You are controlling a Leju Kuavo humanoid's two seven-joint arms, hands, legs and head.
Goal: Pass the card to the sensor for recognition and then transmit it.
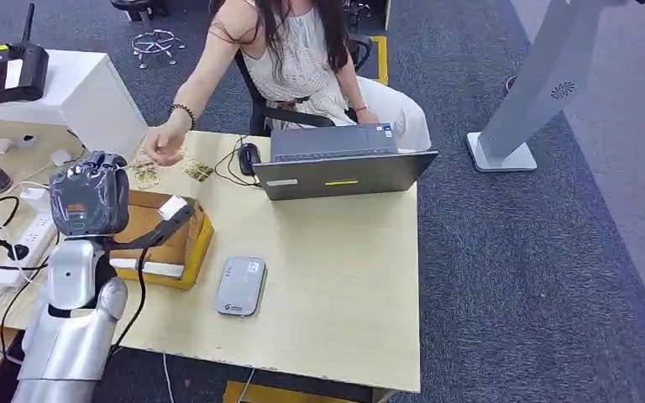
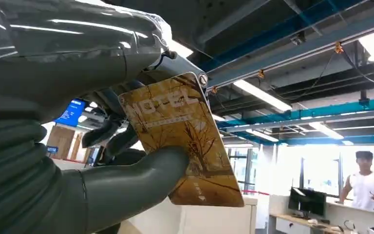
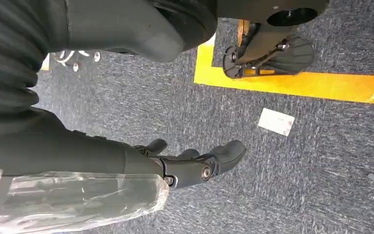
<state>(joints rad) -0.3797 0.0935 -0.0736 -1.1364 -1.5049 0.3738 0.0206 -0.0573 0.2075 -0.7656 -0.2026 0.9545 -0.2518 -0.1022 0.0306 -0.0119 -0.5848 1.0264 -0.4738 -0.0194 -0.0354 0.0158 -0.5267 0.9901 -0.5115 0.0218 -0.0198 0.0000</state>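
While pinched between the thick thumb and darker fingers of the left hand (image 2: 102,161), handles as light, thin and stiff: a flat plastic-looking card (image 2: 182,141), probably glossy and so inclined to slide if the pinch loosens. Best taken by one long edge or a corner, as now, leaving most of the face bare for a reader to see; no need for force, only steady pressure, since a card like this flexes little but twists out of a loose grip. Looks golden-brown, with rounded corners, pale lettering reading "HOTEL" near one end and a dark branch or tree pattern across the middle. Held aloft at the raised left hand (image 1: 89,191), above the near-left part of the wooden table (image 1: 336,277), close to a person's hand (image 1: 161,147) reaching over more cards lying on the tabletop. Grey flat sensor (image 1: 240,285) lies on the table nearer the front edge, apart from the card; whether face-up is hard to tell. Right hand (image 3: 195,163) hangs over the carpet, fingers loosely apart, grasping nothing.
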